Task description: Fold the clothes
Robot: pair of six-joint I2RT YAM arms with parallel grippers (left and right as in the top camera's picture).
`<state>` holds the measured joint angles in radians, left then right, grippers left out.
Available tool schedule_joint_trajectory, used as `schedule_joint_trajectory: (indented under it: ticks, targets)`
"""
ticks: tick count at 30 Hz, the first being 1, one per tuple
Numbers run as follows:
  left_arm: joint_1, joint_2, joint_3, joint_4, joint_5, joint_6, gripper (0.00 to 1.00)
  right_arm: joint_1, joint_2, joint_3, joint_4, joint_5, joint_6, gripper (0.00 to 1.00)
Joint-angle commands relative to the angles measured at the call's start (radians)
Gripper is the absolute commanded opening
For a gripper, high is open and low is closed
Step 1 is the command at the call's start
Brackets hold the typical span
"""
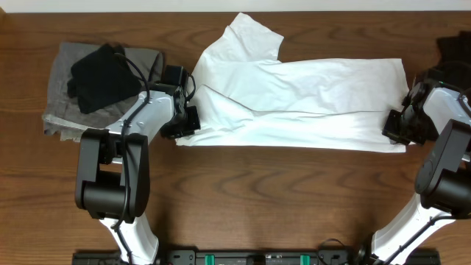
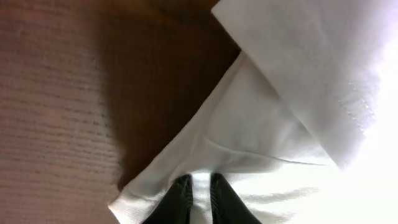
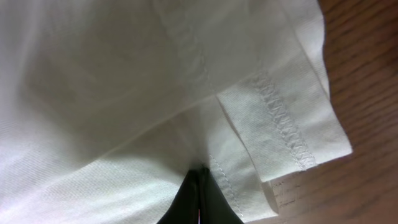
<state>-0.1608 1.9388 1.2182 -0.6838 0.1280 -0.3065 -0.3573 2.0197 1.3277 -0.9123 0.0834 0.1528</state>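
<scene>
Beside T-shirt (image 1: 309, 96), grey-black garment pile (image 1: 70, 103)

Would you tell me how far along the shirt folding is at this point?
Done: the T-shirt lies folded lengthwise into a long band, one sleeve sticking out. In hand: the left gripper and right gripper each pinch an end. Probably left: tucking the sleeve and folding the band crosswise.

- Setting: robot workbench, lab-type.
- Surface: wood-grain table (image 1: 257, 199).
- Fixtures: left arm (image 1: 110, 177) and right arm (image 1: 449, 165), white and black, rising from the near edge; black rail (image 1: 221, 258) with cabling there.
- Laid out: white T-shirt (image 1: 309, 96), grey garment (image 1: 62, 88), black garment (image 1: 99, 73).
</scene>
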Motion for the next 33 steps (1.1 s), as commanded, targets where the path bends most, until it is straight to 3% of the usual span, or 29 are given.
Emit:
schedule_joint_trajectory:
  ticks: [1, 10, 13, 19, 22, 25, 33]
  targets:
    - [0.005, -0.011, -0.013, -0.019, 0.015, 0.006, 0.14, -0.012, 0.024, -0.011, -0.009, 0.041, 0.014, 0.01]
    - [0.005, -0.232, 0.045, 0.019, 0.017, -0.005, 0.16, 0.012, -0.069, 0.103, -0.111, -0.081, -0.015, 0.01]
    - [0.005, -0.322, 0.045, 0.043, 0.017, -0.013, 0.21, 0.037, -0.111, 0.175, -0.168, -0.223, -0.105, 0.01]
    - [0.009, -0.414, 0.045, 0.071, -0.037, -0.035, 0.22, 0.188, -0.130, 0.248, -0.220, -0.468, -0.435, 0.01]
    - [0.013, -0.415, 0.045, 0.077, -0.127, -0.043, 0.22, 0.320, -0.125, 0.227, -0.193, -0.473, -0.499, 0.01]
    - [0.026, -0.407, 0.045, 0.082, -0.210, -0.047, 0.06, 0.458, -0.117, 0.204, -0.159, -0.472, -0.562, 0.01]
    - [0.122, -0.395, 0.045, 0.117, -0.274, -0.047, 0.06, 0.753, -0.116, 0.071, 0.132, -0.212, -0.613, 0.01]
